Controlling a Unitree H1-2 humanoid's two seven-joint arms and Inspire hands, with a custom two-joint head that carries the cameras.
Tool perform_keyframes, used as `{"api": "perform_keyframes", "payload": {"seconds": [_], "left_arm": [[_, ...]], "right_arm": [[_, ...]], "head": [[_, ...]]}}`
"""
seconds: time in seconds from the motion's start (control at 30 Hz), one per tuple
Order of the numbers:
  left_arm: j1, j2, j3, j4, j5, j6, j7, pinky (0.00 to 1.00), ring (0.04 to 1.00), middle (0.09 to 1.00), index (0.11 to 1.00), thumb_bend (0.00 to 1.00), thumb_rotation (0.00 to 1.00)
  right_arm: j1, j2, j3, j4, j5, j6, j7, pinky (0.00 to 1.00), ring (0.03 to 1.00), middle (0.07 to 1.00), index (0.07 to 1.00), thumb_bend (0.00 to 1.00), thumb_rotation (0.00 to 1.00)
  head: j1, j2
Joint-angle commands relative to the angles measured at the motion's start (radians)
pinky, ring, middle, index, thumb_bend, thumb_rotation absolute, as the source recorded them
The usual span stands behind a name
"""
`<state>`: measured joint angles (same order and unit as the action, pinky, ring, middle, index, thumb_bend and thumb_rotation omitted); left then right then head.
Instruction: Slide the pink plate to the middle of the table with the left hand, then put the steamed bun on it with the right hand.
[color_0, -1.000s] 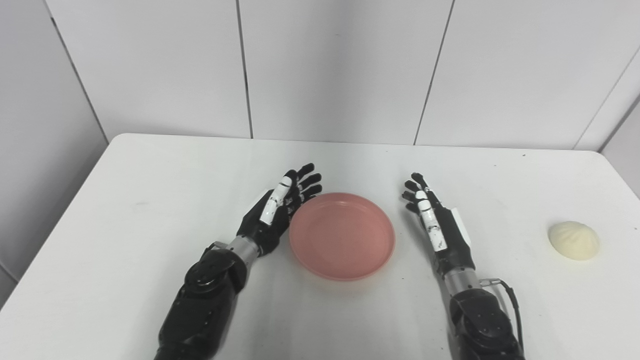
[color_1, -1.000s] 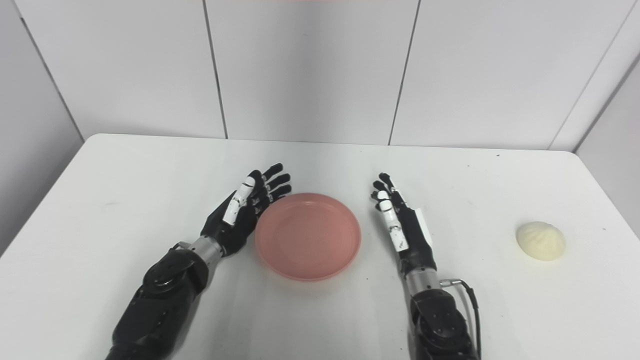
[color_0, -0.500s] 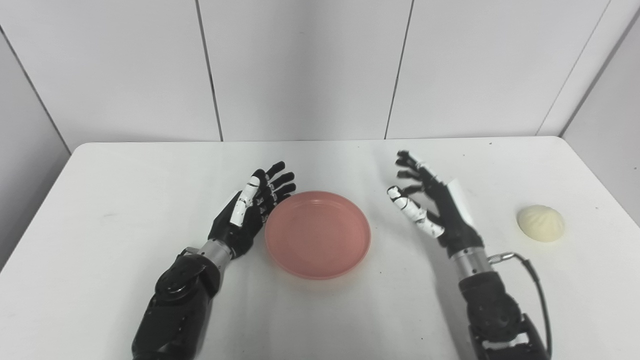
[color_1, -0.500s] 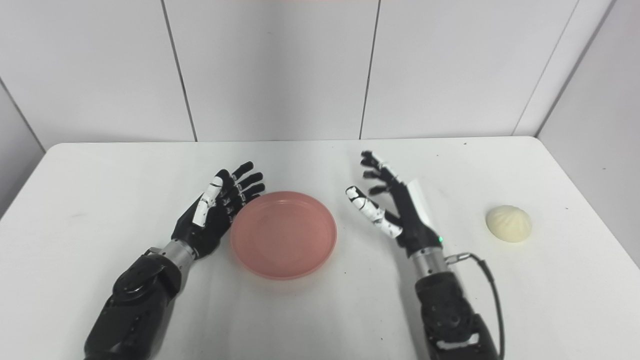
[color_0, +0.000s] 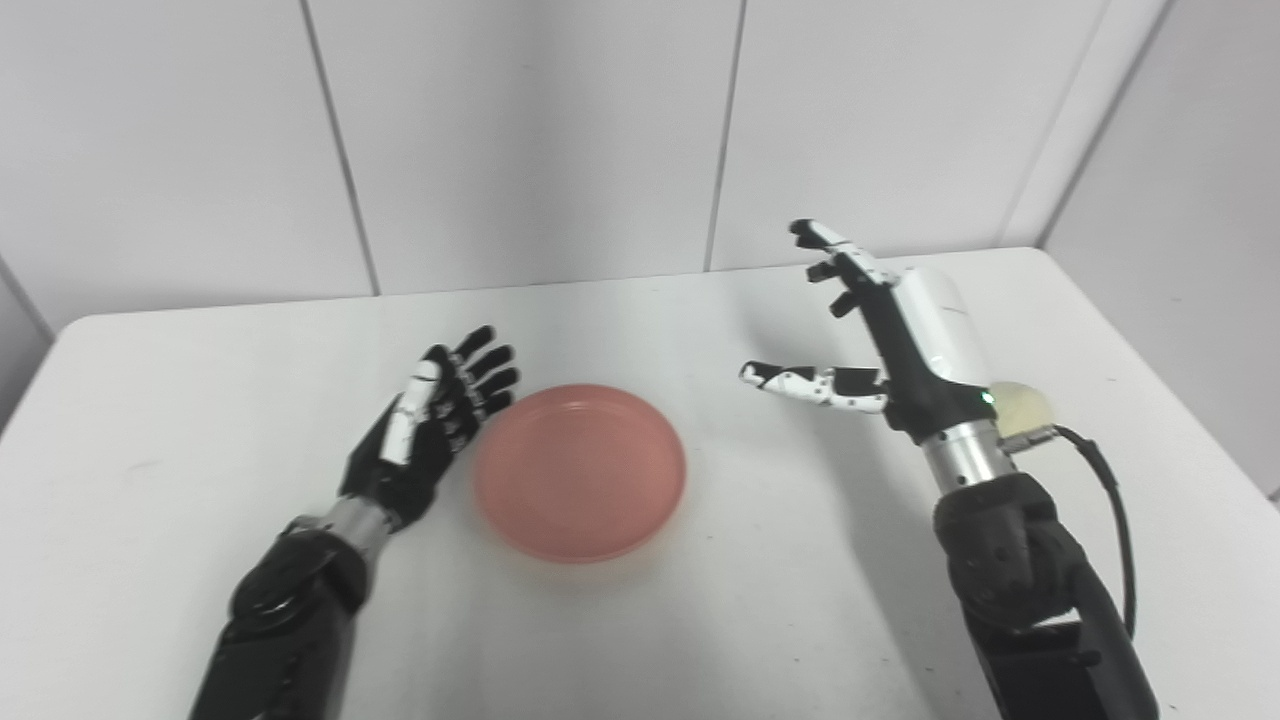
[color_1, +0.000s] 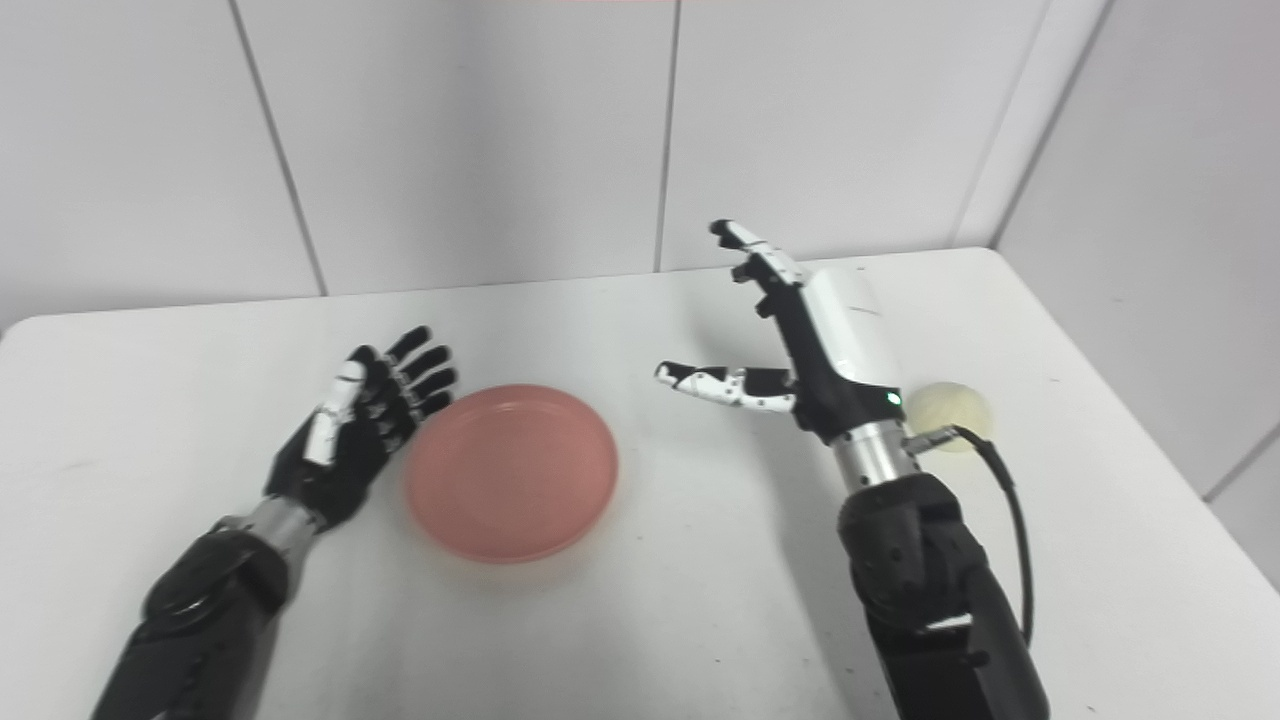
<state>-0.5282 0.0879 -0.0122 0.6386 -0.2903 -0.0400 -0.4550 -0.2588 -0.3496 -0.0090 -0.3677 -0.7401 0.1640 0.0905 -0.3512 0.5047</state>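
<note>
The pink plate (color_0: 580, 470) lies flat on the white table (color_0: 700, 600), near its middle. My left hand (color_0: 430, 420) is open, lying against the plate's left rim with fingers spread; it also shows in the right eye view (color_1: 350, 425). My right hand (color_0: 890, 330) is open and raised above the table, right of the plate, thumb pointing left. The steamed bun (color_1: 948, 402) is pale and round, on the table at the right, just behind my right wrist. In the left eye view the bun (color_0: 1022, 408) is partly hidden by the wrist.
White wall panels (color_0: 520, 140) stand behind the table. The table's right edge (color_1: 1120, 420) runs close to the bun. A black cable (color_0: 1115, 510) hangs from my right wrist.
The camera has swung to the right. My right hand has lifted off the table and moved right, towards the bun, opening its thumb outward. The left hand and plate have stayed together.
</note>
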Motion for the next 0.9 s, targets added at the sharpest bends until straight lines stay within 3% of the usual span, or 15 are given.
{"api": "perform_keyframes", "payload": {"seconds": [0.0, 0.17, 0.27, 0.5, 0.87], "left_arm": [[0.079, 0.034, 0.001, 0.111, 0.027, 0.059, 0.01, 0.92, 0.902, 0.915, 0.91, 0.52, 0.98], [0.059, 0.056, 0.011, 0.174, 0.019, 0.028, -0.018, 0.9, 0.895, 0.908, 0.901, 0.52, 0.97], [0.051, 0.062, 0.017, 0.199, 0.018, 0.016, -0.031, 0.89, 0.893, 0.907, 0.898, 0.53, 0.96], [0.032, 0.073, 0.031, 0.262, 0.01, -0.017, -0.051, 0.89, 0.888, 0.903, 0.895, 0.54, 0.93], [-0.009, 0.095, 0.039, 0.383, 0.004, -0.087, -0.094, 0.87, 0.872, 0.892, 0.886, 0.56, 0.91]], "right_arm": [[-0.03, -0.022, -0.016, -0.065, -0.068, 0.06, 0.028, 0.56, 0.716, 0.839, 0.85, 0.82, 0.55], [-0.033, -0.05, -0.058, -0.111, -0.126, 0.155, 0.11, 0.59, 0.731, 0.836, 0.839, 0.82, 0.52], [-0.032, -0.063, -0.088, -0.107, -0.14, 0.2, 0.137, 0.61, 0.759, 0.83, 0.829, 0.8, 0.44], [-0.033, -0.096, -0.13, -0.079, -0.167, 0.294, 0.197, 0.62, 0.763, 0.809, 0.796, 0.83, 0.37], [-0.03, -0.112, -0.188, 0.035, -0.165, 0.304, 0.17, 0.6, 0.743, 0.81, 0.782, 0.84, 0.36]], "head": [[-0.01, 0.0], [-0.046, 0.001], [-0.059, 0.0], [-0.102, -0.002], [-0.14, -0.003]]}}
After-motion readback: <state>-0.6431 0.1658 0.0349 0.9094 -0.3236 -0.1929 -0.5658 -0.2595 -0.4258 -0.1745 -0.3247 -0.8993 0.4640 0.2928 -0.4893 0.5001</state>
